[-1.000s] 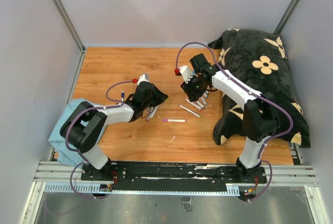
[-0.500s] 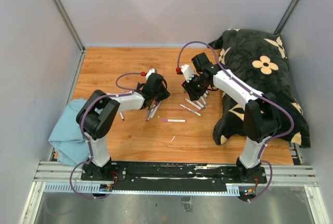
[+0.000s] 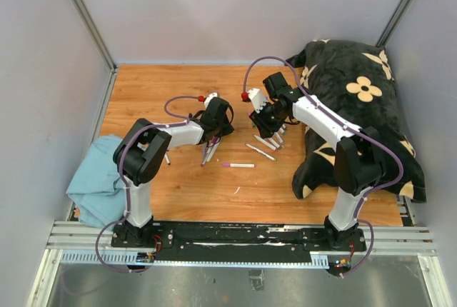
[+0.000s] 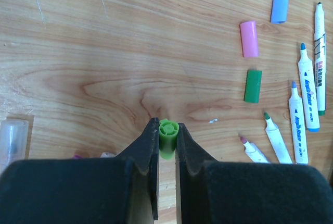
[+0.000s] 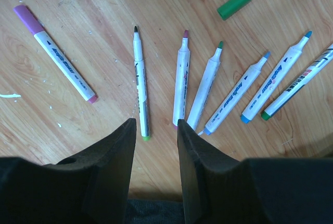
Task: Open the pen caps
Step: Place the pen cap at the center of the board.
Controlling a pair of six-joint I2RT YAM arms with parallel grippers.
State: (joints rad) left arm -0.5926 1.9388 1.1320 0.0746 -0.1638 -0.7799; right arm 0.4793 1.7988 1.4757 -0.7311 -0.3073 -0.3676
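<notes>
Left gripper is pinched tight on a light green cap, over bare table. Right gripper hangs with its jaws apart and empty above the pens. I'd lower that cap right down beside the pink cap before letting go, so it won't roll

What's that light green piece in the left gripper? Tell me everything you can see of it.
The light green cap is a small cylinder of what looks like matte plastic. It is seen end on, with a hollow end showing an inner ring and thin ribs. The left gripper pinches it from both sides with its black fingers, over the wooden table. Its far part is hidden between them, so any barrel inside cannot be seen.
</notes>
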